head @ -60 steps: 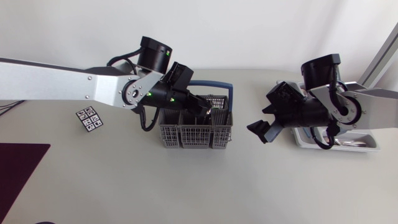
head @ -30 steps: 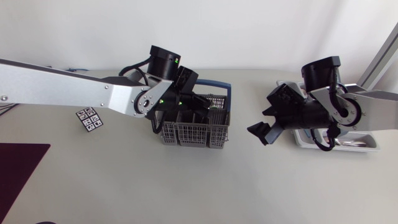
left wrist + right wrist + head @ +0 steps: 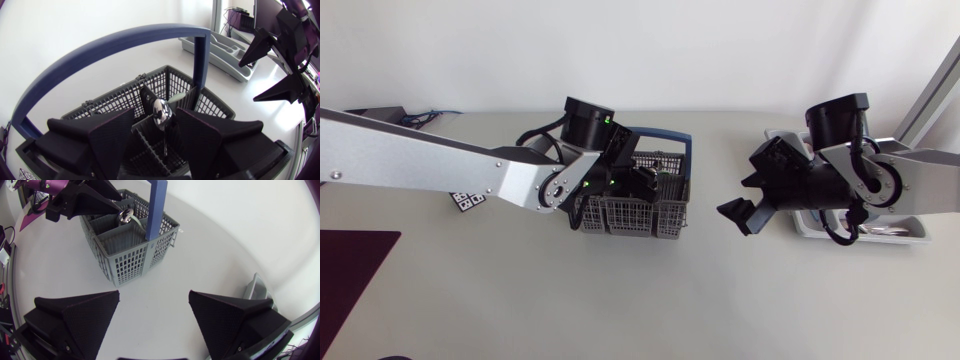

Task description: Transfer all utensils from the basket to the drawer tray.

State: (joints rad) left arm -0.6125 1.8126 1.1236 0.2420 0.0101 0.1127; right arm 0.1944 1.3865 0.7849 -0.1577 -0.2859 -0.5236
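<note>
**Fingers (image 3: 107, 137) apart on both arms**

Left gripper (image 3: 155, 114) sits lowered in the basket (image 3: 630, 213), its fingers either side of an upright spoon (image 3: 161, 111), not visibly clamping it. Right gripper (image 3: 154, 294), wide open, hangs between basket and drawer tray (image 3: 220, 50).

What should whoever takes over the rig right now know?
Left gripper: open, down in the basket, fingers either side of a spoon, not clamped.
Right gripper: open, empty, hovering between basket and drawer tray.
Done: nothing confirmed; the right arm hides most of the tray.
To do: grip the spoon, carry it to the tray, check the basket for more.
</note>
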